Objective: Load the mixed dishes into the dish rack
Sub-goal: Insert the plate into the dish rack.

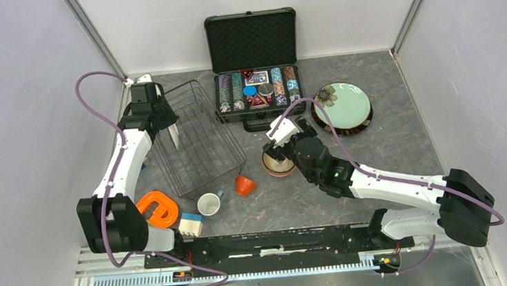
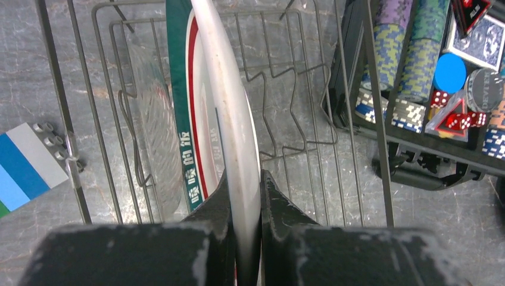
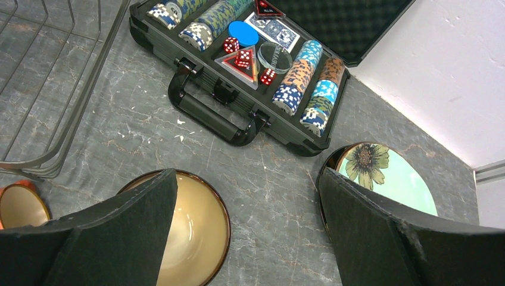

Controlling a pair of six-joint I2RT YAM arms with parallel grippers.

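My left gripper (image 2: 244,179) is shut on the rim of a white plate (image 2: 229,119) with a green and red band. It holds the plate on edge inside the black wire dish rack (image 2: 280,128), at the rack's far left (image 1: 198,137) in the top view. My right gripper (image 3: 247,179) hangs open well above the table, its left finger over the tan bowl (image 3: 196,232). The teal flower plate (image 1: 341,105) lies on a dark-rimmed plate at the back right. An orange cup (image 1: 244,184) and a white cup (image 1: 208,204) lie near the rack's front.
An open black case of poker chips (image 1: 254,67) stands behind the bowl, its handle (image 3: 217,113) towards my right gripper. An orange ring toy (image 1: 157,208) and a white-and-blue block (image 1: 190,223) sit by the left arm's base.
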